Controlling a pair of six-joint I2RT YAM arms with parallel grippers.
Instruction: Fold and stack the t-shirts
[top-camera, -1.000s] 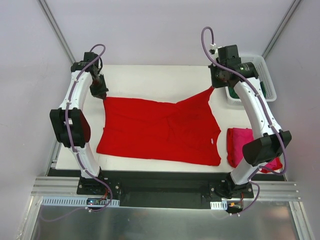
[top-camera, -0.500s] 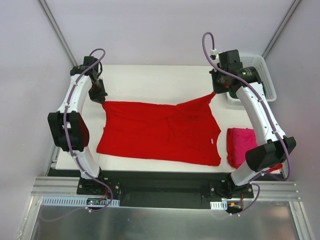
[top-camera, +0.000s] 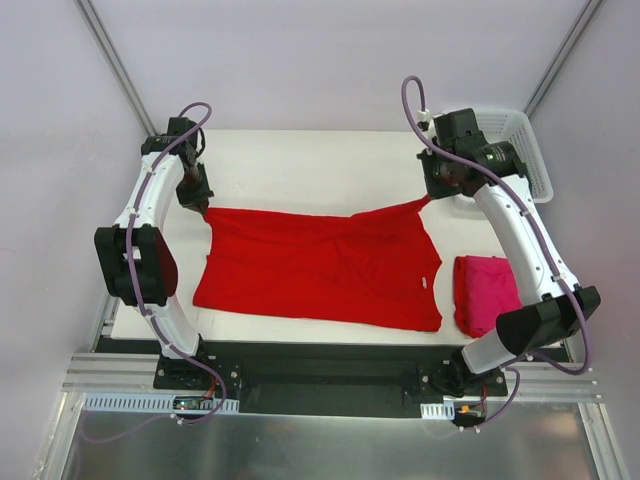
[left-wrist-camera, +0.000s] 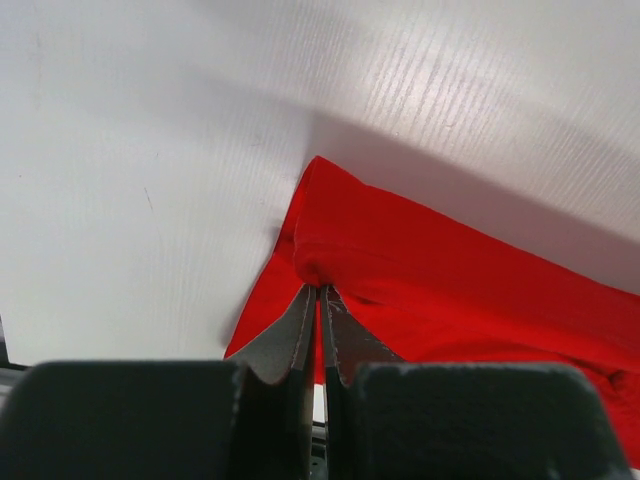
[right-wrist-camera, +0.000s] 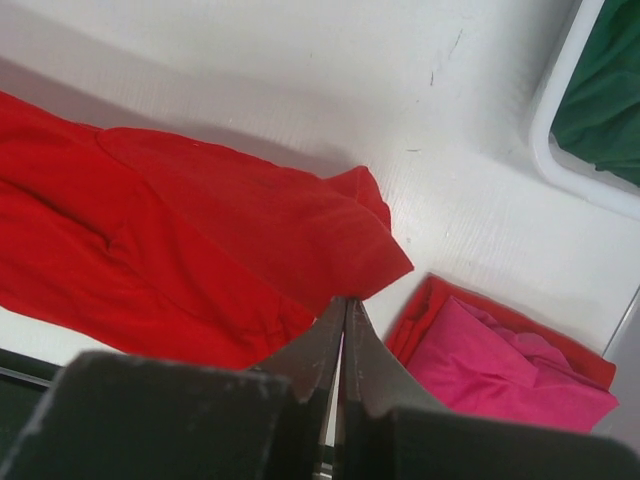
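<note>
Across the white table (top-camera: 300, 160), I hold the bright red cotton t-shirt (top-camera: 320, 265) stretched by its far corners.
Left gripper (left-wrist-camera: 318, 285) and right gripper (right-wrist-camera: 343, 300) are each clamped on a thin pinch of cloth; I judge that a harder pull could slip a corner free, with so little fabric gripped. Its middle lies rumpled, its near hem flat, beside the folded magenta-pink shirt (top-camera: 485, 290).

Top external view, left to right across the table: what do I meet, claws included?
left claw → red t-shirt → right claw → pink t-shirt
</note>
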